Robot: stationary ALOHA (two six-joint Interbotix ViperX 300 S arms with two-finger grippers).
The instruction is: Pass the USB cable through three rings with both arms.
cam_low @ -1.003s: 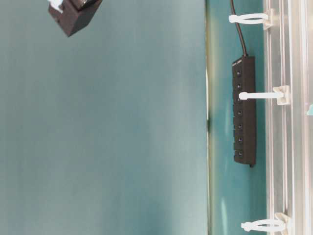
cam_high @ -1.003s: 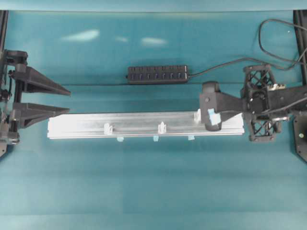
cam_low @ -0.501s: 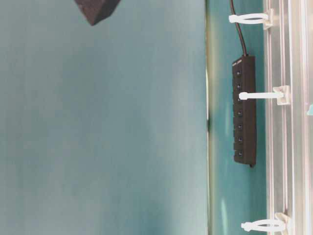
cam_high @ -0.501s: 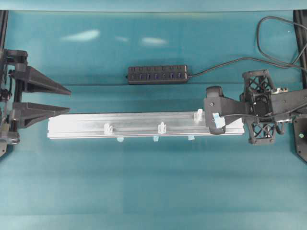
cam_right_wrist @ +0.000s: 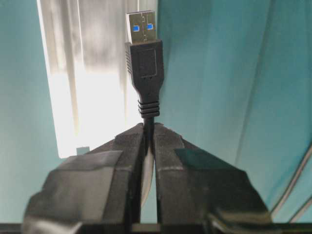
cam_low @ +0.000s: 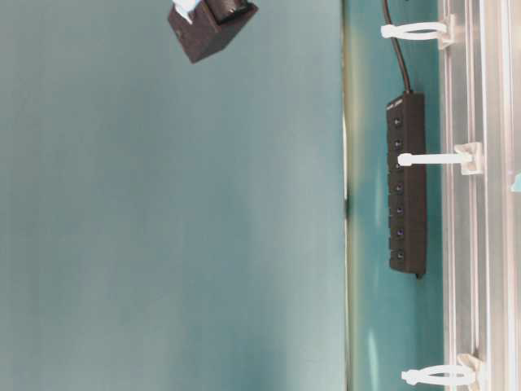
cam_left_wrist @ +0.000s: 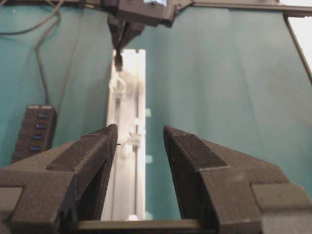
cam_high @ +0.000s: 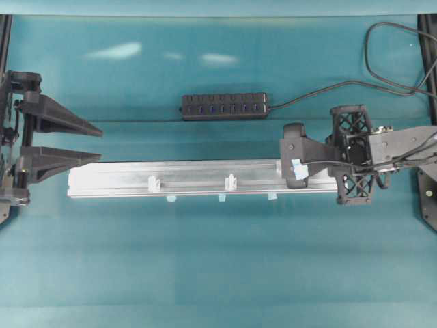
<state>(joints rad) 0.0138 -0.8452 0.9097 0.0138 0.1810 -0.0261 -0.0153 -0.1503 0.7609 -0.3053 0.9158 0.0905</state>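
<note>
The right end effector [cam_right_wrist: 148,131] was clenched on the USB cable [cam_right_wrist: 145,63], pinching the cord just behind the strain relief, so that the plug stood out free beyond the fingertips with its metal tip forward. In the overhead view this end effector [cam_high: 295,166] hung over the 3 o'clock end of the aluminium rail [cam_high: 191,179], close to the nearest of the three rings [cam_high: 231,182], which was mostly hidden under it. The other two rings stood upright along the rail toward 9 o'clock.

The left end effector [cam_high: 95,145] was released, its jaws apart and holding nothing, at the 9 o'clock end of the rail and pointing along it.

I judge that the cable is light and its cord soft and limp, while the moulded plug is short and stiff. A grip near the plug, as here, should keep the tip from drooping when it is aimed at a small loop. The rings look thin and flexible, so a push off-centre may bend them. The metal tip seems slippery; the ribbed plastic collar is a better place to take hold. The black USB hub [cam_high: 224,106] lay on the table [cam_high: 205,260] at 12 o'clock from the rail, well apart.
</note>
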